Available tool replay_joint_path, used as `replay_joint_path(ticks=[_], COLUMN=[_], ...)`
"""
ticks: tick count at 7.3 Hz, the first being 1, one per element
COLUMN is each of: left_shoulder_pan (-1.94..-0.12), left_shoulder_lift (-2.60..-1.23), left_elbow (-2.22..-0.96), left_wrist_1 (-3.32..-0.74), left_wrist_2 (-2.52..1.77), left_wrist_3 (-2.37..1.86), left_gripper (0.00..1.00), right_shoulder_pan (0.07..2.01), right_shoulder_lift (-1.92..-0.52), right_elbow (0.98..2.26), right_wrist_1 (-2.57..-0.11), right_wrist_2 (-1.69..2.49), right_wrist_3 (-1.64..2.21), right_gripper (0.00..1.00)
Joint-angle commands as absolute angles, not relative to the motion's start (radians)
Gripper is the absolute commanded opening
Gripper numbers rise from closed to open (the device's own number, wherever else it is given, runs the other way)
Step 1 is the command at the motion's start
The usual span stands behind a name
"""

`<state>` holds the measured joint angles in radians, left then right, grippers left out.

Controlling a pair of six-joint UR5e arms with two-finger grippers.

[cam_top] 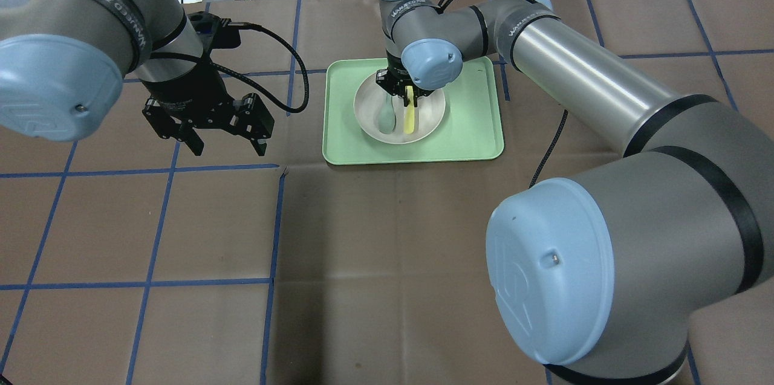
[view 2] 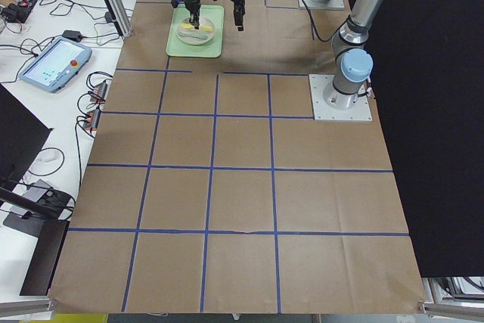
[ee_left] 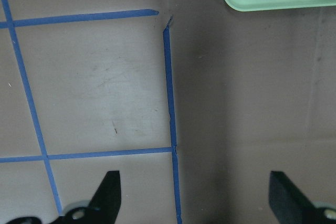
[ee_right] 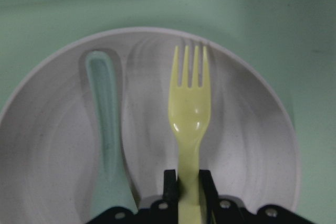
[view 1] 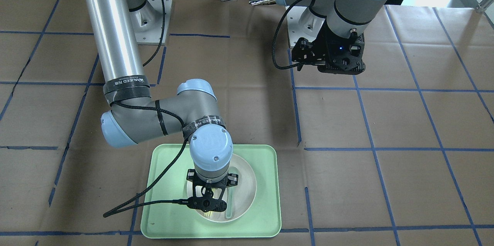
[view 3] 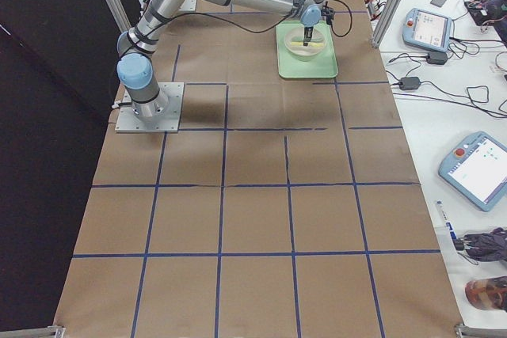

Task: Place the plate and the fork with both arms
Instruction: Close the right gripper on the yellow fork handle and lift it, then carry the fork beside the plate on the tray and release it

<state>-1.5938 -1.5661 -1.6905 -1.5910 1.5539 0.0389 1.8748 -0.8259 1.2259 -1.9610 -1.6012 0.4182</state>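
Right wrist-mounted view records my right gripper clamped on the handle of the fork, which points tines-forward over the plate; whether the tines touch the plate I cannot tell. The plate sits on the tray, and a spoon lies in it just beside the fork, roughly parallel. My left gripper hangs with its fingers apart and empty above the bare surface, well apart from the tray. Risks, as I judge them: the hold is well forward on a slim, glossy handle, so the fork could pivot or slide between the fingers on a quick lift. A sideways drift could knock the spoon. A low exit could catch the tines on the raised rim and drag the light plate. Materials: the fork is pale-yellow smooth plastic with short tines. The plate is round, shallow and off-white with faint speckling. The spoon is matte grey-green. The tray is mint-green and rectangular with rounded corners. The surface is brown paper crossed by blue tape lines.
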Motion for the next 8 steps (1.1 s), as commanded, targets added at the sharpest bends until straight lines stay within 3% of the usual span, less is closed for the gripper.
replay_joint_path(ticks=[1,5,8], left_shoulder_pan=[-1.594,-1.594,-1.594], left_shoulder_lift=[-1.566,-1.565,-1.565], left_elbow=[-1.692,-1.695,-1.695], left_wrist_1=[-1.591,-1.585,-1.583], left_wrist_2=[1.554,1.554,1.555], left_wrist_3=[0.04,0.038,0.04], left_gripper=[1.0,1.0,1.0], right_shoulder_pan=[1.878,1.751,1.706], right_shoulder_lift=[-0.895,-1.011,-0.945], right_elbow=[1.227,1.374,1.42], right_wrist_1=[-1.902,-1.908,-2.023], right_wrist_2=[-1.577,-1.586,-1.591], right_wrist_3=[0.405,0.195,0.155], right_gripper=[0.01,0.0,0.01])
